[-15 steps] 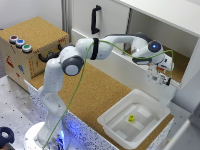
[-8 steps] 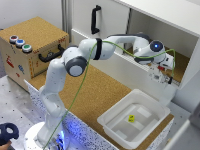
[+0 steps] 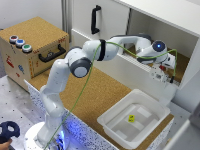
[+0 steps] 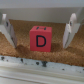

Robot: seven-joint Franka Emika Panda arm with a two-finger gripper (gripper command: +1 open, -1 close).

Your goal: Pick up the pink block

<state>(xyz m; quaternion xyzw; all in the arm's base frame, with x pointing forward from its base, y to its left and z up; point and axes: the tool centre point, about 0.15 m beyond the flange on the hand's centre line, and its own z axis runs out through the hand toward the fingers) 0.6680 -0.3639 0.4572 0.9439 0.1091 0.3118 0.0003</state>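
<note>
In the wrist view the pink block (image 4: pixel 40 38), a reddish-pink cube with a dark letter D on its face, rests on a cork surface. It sits between my gripper's (image 4: pixel 38 31) two fingers, which stand apart on either side without touching it, so the gripper is open. In the exterior view my gripper (image 3: pixel 163 73) reaches down onto the cork shelf (image 3: pixel 182 62) at the exterior view's right; the pink block shows there as a red patch beside the fingers.
A white tray (image 3: pixel 150 102) holding a small yellow block (image 3: pixel 131 118) lies below the shelf. A cork-topped box (image 3: pixel 35 42) with a black handle and coloured buttons stands at the exterior view's left. White cabinet walls enclose the shelf.
The arm has shifted a little to the right; the hand stays low on the shelf at the exterior view's right.
</note>
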